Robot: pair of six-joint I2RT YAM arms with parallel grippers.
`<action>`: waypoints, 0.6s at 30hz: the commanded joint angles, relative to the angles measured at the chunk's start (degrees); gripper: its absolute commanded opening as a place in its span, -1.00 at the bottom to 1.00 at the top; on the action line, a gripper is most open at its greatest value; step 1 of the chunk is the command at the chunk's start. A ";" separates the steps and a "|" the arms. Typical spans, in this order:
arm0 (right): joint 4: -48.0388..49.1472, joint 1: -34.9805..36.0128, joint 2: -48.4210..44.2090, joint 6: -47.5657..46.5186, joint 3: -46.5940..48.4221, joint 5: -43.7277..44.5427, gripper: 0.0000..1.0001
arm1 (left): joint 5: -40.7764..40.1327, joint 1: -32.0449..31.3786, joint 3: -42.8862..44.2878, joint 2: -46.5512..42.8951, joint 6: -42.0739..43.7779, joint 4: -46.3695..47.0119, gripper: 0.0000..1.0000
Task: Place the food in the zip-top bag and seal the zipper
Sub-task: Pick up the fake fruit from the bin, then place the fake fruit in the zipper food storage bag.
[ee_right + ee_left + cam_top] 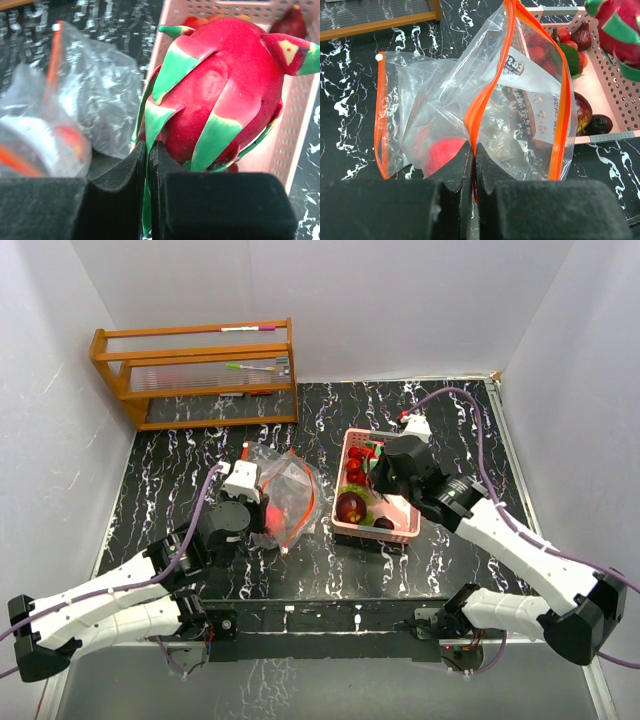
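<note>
Over basket point(295, 115): right claw point(148, 150) is pinching one dragon fruit point(220, 90) by a green scale;
Beside basket: left claw point(473, 155) is pinching one bag point(520, 110) by its orange edge; one red fruit point(442, 152) is lying inside

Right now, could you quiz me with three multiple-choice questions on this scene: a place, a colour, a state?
1. Where does the wooden rack stand? A) far left corner B) near right corner C) between the arms.
2. What colour is the zipper edge of the zip-top bag? A) blue B) orange C) green.
3. What state is the dragon fruit in? A) loose inside the bag B) resting on the rack C) gripped by the right arm's jaws.
Key: 1 A, the top view shows it there. 2 B, orange strips line its mouth. 3 C, the jaws are shut on a green scale.
</note>
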 commanded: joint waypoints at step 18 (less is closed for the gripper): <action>21.67 0.24 -14.61 -8.49 -0.56 -49.15 -0.85 | 2.93 0.17 2.27 7.15 1.09 7.31 -1.00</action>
